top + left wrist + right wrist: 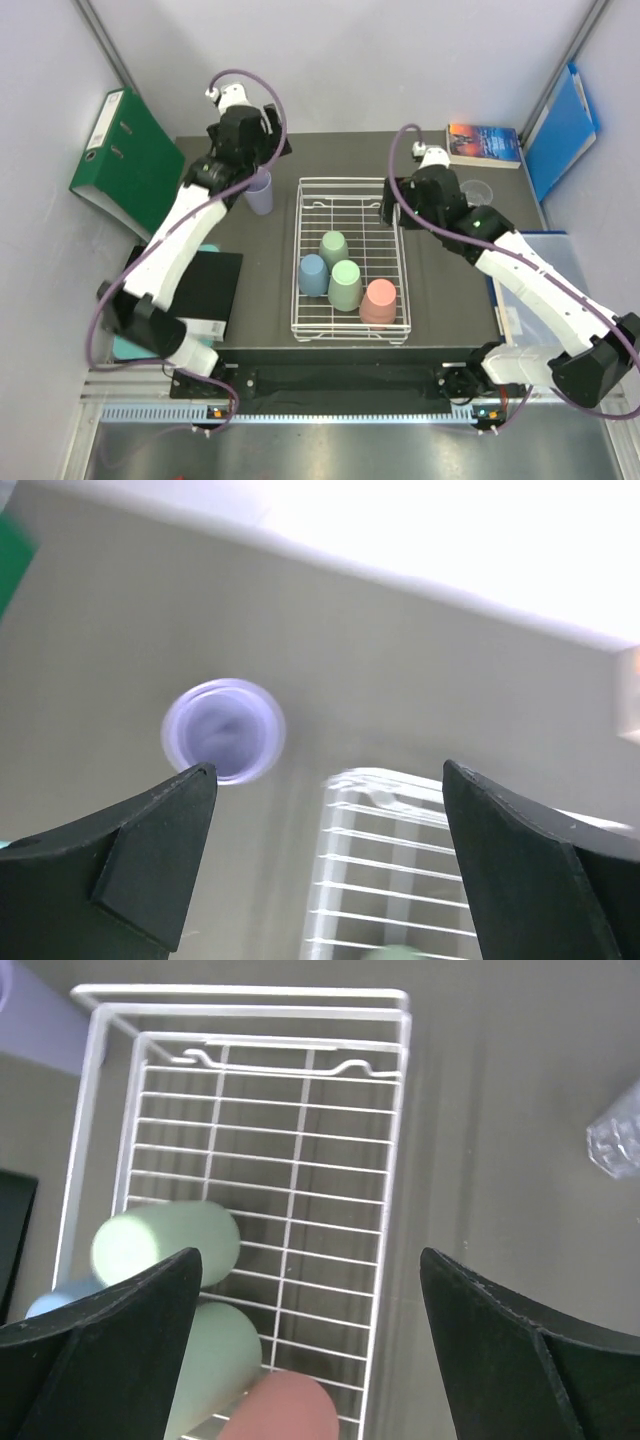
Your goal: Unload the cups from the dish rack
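The white wire dish rack sits mid-table and holds several upside-down cups: pale green, blue, green and pink. A lilac cup stands upright on the table left of the rack. My left gripper hovers open above it with nothing between its fingers. In the left wrist view the lilac cup lies just beyond the left fingertip. My right gripper is open over the rack's right side, with the pink cup below it. A clear glass stands right of the rack.
A green binder leans at the back left. A blue folder stands at the back right, a book beside it. A black flat object lies left of the rack. A clear plastic box lies on the right.
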`<state>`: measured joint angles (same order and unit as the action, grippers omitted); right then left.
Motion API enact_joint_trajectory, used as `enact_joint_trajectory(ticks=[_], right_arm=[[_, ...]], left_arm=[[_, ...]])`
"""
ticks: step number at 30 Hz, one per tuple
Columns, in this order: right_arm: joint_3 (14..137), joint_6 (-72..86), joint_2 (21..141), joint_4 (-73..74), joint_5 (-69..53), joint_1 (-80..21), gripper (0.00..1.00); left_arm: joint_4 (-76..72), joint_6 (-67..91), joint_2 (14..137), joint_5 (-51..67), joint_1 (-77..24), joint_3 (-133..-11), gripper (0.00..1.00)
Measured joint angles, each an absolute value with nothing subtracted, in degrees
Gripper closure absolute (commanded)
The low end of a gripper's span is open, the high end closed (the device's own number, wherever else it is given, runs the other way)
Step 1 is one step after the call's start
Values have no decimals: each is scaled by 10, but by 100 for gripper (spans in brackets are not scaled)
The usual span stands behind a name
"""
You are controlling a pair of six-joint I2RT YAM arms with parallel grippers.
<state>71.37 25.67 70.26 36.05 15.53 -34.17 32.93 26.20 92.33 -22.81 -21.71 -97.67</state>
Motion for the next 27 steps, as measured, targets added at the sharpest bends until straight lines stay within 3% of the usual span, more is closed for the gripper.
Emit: enact_joint_trajectory(ticks=[5, 10, 18, 27], right_arm=[[714, 236, 692, 356, 182, -434, 8], [717, 231, 690, 380, 183, -493, 7], [684, 250, 653, 391, 169, -583, 6], [672, 268, 723, 381, 166, -637, 6]], left_arm=[[251, 296, 794, -265, -334, -894, 1], [274, 327, 794, -287, -405, -875, 1], [338, 383, 737, -326, -414, -757, 1], [360, 415, 677, -361, -414, -753, 1]])
